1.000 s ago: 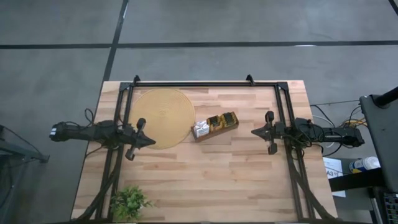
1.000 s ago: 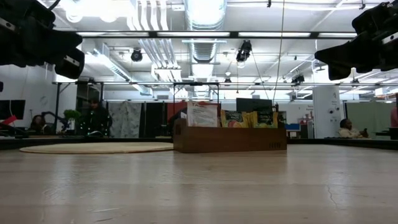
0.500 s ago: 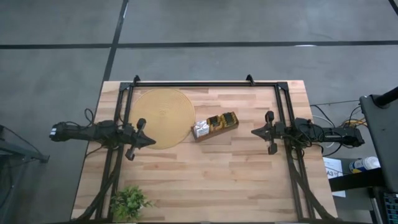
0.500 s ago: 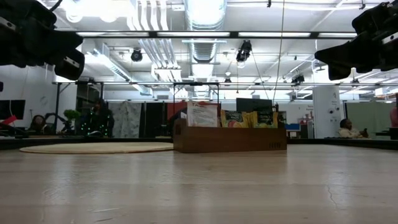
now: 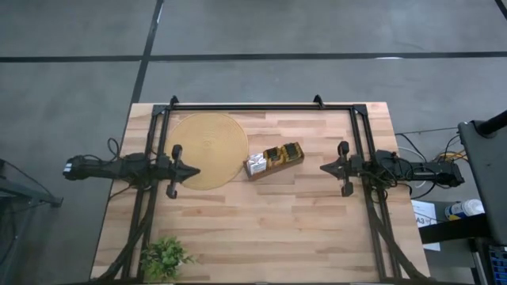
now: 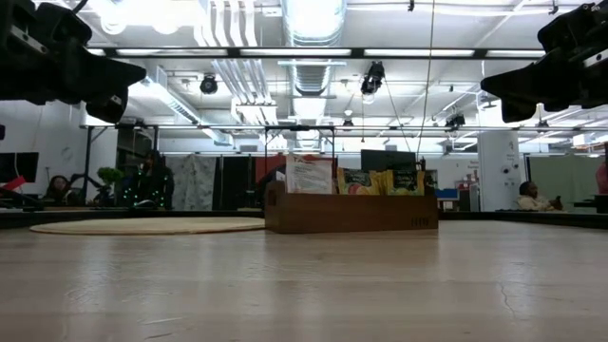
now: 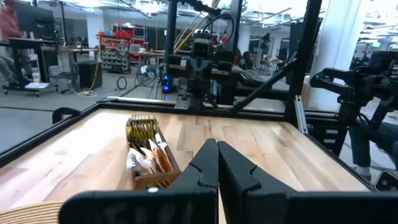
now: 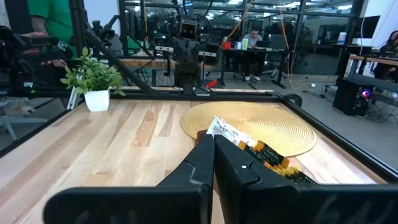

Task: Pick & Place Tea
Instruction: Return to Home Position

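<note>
Left gripper (image 5: 192, 170) mid-left and right gripper (image 5: 324, 167) mid-right hover level, fingers pressed together, empty; low view shows tea (image 6: 366, 181) upright in tray (image 6: 351, 214)

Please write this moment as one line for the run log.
left gripper: shut, holding nothing, left table side | right gripper: shut, holding nothing, right table side | tea: in wooden organizer beside round mat

- table (image 5: 261, 229): pale wood planks, smooth, slight sheen
- round mat (image 5: 207, 142): woven straw look, ribbed, matt
- tray (image 6: 351, 214): dark brown wood, matt
- tea sachets (image 6: 309, 176): printed paper, I think
</note>
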Controlling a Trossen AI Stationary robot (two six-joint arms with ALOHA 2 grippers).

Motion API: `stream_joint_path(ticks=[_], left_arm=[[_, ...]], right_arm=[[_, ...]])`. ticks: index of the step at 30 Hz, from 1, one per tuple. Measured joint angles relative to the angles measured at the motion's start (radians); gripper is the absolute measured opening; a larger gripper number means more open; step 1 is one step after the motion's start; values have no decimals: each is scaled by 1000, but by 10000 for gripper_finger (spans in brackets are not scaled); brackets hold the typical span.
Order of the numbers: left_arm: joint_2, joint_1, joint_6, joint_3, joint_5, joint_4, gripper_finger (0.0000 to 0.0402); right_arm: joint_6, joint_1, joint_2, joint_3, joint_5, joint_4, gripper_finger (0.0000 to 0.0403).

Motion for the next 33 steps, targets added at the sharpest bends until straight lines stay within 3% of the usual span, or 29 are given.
stream_joint_path(ticks=[33], left_arm=[[0,-1,1,4,-8,19,0]], right_arm=[[0,0,0,0,0,0,9]])
